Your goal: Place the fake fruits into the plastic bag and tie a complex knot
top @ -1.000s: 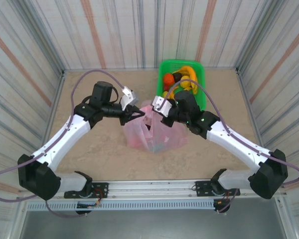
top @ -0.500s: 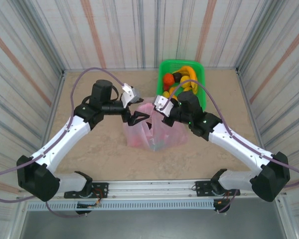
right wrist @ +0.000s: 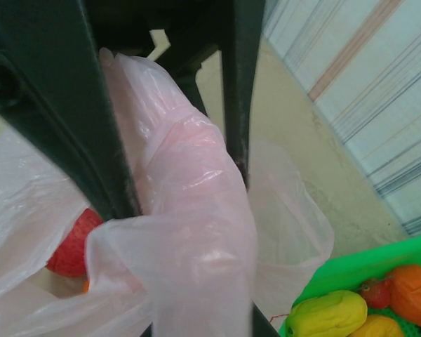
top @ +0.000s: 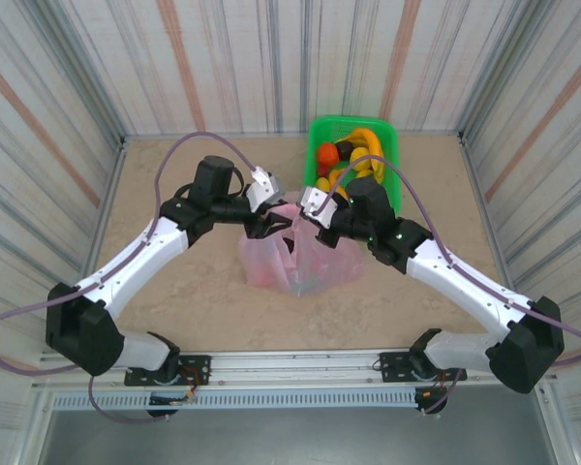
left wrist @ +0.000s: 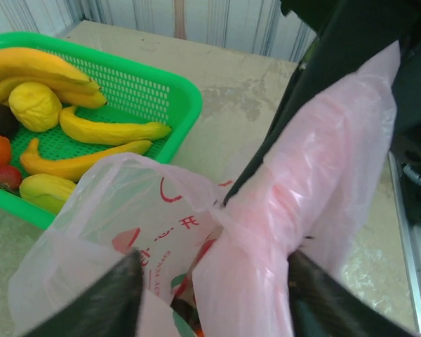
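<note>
Translucent pink plastic bag (top: 300,257) with red print, upright on the tan desk (top: 174,291), just in front of a green mesh basket (top: 392,184). Through the film, one red fake fruit (right wrist: 74,246) dimly visible low inside the bag. Heaped in the basket, more fake fruits (top: 353,155): long yellow bananas (left wrist: 112,131), a knobbly yellow piece, plus orange, dark maroon and red ones. At the bag's top on the side nearest the basket, the right gripper (top: 315,215), fingers (right wrist: 63,105) clenched on a twisted handle (left wrist: 323,168) of pink film drawn up taut. At the bag's mouth on the side away from the basket, the left gripper (top: 271,226), fingers (left wrist: 105,298) spread wide and released, loose film bulging up between them. Both grippers near each other above the bag, not touching.
</note>
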`<state>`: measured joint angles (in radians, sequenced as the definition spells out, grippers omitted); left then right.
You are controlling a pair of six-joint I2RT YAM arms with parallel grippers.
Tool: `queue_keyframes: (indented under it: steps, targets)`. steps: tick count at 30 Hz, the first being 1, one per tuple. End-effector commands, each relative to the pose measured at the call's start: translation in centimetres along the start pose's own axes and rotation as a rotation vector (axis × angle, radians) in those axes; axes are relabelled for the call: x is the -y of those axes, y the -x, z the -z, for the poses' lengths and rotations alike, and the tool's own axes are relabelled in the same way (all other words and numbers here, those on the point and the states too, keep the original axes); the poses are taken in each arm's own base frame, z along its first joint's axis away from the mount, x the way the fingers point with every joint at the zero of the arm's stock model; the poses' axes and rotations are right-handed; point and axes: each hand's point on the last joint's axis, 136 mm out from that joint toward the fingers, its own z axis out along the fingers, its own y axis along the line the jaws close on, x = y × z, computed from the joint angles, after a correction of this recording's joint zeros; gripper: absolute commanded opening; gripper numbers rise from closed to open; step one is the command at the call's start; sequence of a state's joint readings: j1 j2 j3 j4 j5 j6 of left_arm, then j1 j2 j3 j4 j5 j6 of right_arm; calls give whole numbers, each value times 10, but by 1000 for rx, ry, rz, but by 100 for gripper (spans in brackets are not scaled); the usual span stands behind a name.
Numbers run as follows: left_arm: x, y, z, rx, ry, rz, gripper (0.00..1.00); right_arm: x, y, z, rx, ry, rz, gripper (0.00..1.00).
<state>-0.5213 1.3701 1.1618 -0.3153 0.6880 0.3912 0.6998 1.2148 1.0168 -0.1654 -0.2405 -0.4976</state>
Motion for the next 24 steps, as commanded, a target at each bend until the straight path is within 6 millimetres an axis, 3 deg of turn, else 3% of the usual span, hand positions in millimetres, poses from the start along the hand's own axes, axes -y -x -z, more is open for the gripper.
queue_keyframes:
  steps: [1,5,9,13,16,24]
  targets:
    - [-4,7,3,-7,25,-39,40,4,12,11,32,1,-24,0]
    - [-3,10,5,1,25,-46,20,1,7,16,-7,29,-22,7]
    - [-1,15,5,11,22,-58,6,-5,2,25,-66,79,-14,27]
    - [1,16,4,10,23,-73,4,-5,9,35,-84,98,-3,50]
    - [2,16,3,5,24,-83,4,-6,18,35,-75,128,-1,61]
    - [5,18,3,7,22,-90,4,-6,12,10,-117,152,-17,63]
